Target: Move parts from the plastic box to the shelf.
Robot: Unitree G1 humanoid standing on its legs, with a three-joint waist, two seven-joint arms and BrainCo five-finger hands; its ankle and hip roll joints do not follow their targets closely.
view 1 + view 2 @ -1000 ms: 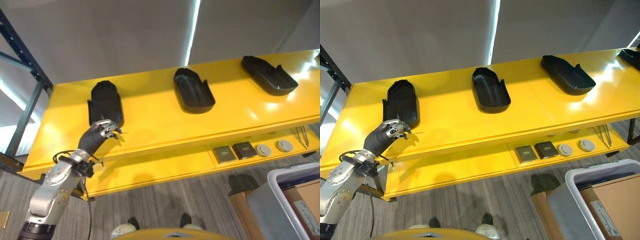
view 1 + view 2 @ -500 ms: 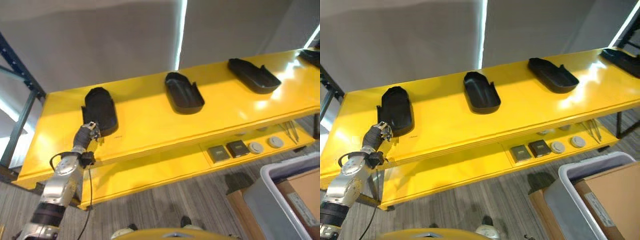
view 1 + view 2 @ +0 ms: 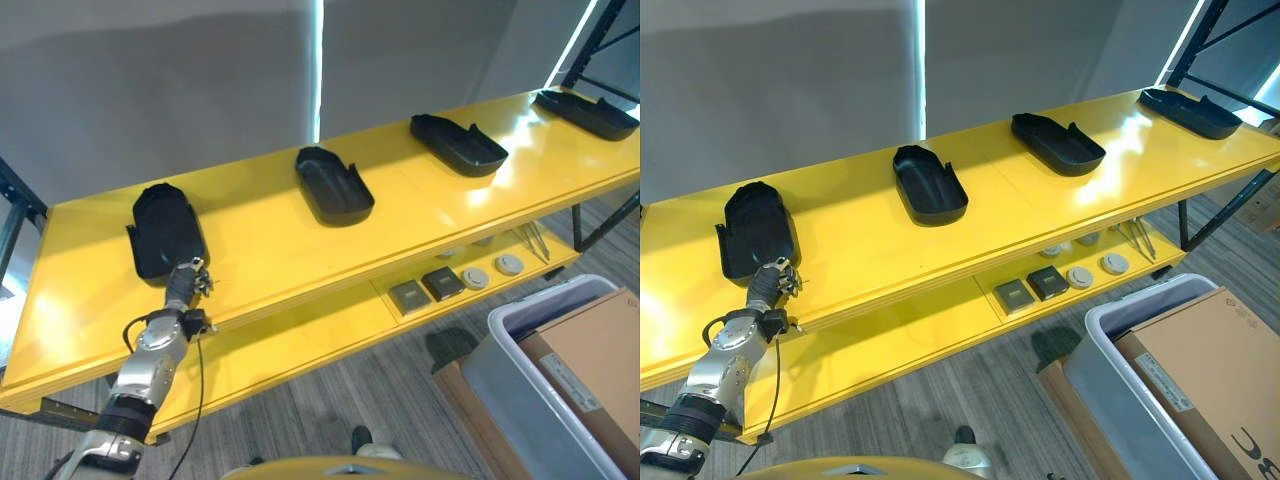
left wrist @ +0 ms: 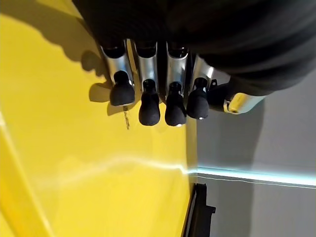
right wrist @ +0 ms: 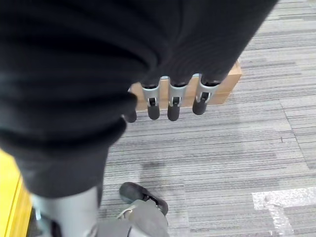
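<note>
left hand [image 3: 186,281] hanging empty over the yellow shelf [image 3: 280,240], fingers [image 4: 148,106] curled closed, just short of the leftmost black part [image 3: 165,231] | right hand [image 5: 170,101] dangling relaxed above grey floor [image 5: 237,148], a cardboard box [image 5: 232,81] partly hiding behind it | three more parts [image 3: 333,187] sitting along shelf | grey plastic box [image 3: 530,380] getting cut off at the edge

Silver arm, dark-ribbed left hand [image 3: 184,281]

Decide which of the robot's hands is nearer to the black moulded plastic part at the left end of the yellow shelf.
Left. The left hand sits on the yellow shelf just in front of the black moulded plastic part. The right hand hangs over grey floor, away from the shelf top.
</note>
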